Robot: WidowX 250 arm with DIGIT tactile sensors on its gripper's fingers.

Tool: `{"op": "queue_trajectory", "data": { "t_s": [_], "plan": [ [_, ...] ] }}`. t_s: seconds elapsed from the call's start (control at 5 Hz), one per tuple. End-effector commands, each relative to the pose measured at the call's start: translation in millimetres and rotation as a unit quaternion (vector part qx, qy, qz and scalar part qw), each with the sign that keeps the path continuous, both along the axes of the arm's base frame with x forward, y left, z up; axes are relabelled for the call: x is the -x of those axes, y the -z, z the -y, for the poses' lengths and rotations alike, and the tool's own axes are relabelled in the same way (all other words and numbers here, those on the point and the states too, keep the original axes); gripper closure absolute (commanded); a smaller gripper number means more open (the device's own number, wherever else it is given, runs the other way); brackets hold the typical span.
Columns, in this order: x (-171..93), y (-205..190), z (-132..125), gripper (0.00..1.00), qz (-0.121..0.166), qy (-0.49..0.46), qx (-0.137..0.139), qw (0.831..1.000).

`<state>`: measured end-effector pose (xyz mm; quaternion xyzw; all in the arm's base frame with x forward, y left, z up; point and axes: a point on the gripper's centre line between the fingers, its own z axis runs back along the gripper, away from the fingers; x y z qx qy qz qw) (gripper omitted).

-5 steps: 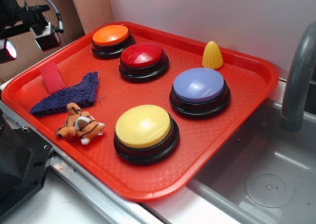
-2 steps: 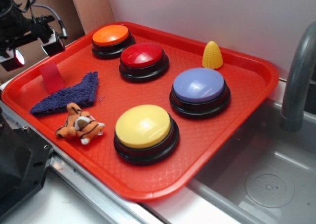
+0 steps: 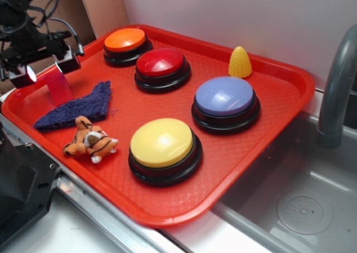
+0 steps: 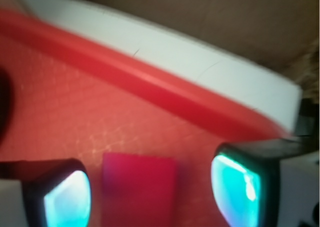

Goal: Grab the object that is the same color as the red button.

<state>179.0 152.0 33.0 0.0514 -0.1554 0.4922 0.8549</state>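
The small flat red block (image 3: 59, 87) lies on the red tray (image 3: 268, 152) near its left rim, next to the purple cloth (image 3: 78, 108). In the wrist view the block (image 4: 140, 187) sits between my two fingers with a gap on each side. My gripper (image 3: 47, 69) hangs open just above the block's far end; in the wrist view the gripper (image 4: 150, 197) shows glowing teal pads (image 4: 235, 187). The red button (image 3: 162, 68) stands at the tray's back, right of the gripper.
An orange button (image 3: 126, 44), a blue-purple button (image 3: 226, 102) and a yellow button (image 3: 164, 150) stand on the tray. A yellow cone (image 3: 240, 62) is at the back. A toy tiger (image 3: 89, 141) lies in front of the cloth. A sink and grey faucet (image 3: 337, 91) are right.
My gripper has moved right and down, from beyond the tray's left rim to over the red block. The objects on the tray have not moved.
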Motion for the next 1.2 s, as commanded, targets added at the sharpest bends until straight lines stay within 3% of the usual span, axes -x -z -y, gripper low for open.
{"op": "queue_trajectory", "data": {
  "t_s": [0.0,0.2,0.4,0.6,0.8,1.0],
  "plan": [
    [-9.3,17.8,1.6,0.0,0.042,0.049,0.008,0.998],
    [-2.5,12.5,4.7,1.0,0.016,0.05,-0.012,0.999],
    [0.8,1.0,11.5,1.0,0.0,0.076,-0.021,0.997],
    [-2.2,-14.4,21.8,1.0,-0.023,0.133,-0.005,0.991],
    [-25.4,-41.3,40.2,1.0,-0.035,0.211,0.008,0.977],
    [-51.3,-66.8,72.4,1.0,-0.067,0.32,0.033,0.945]
  ]
}}
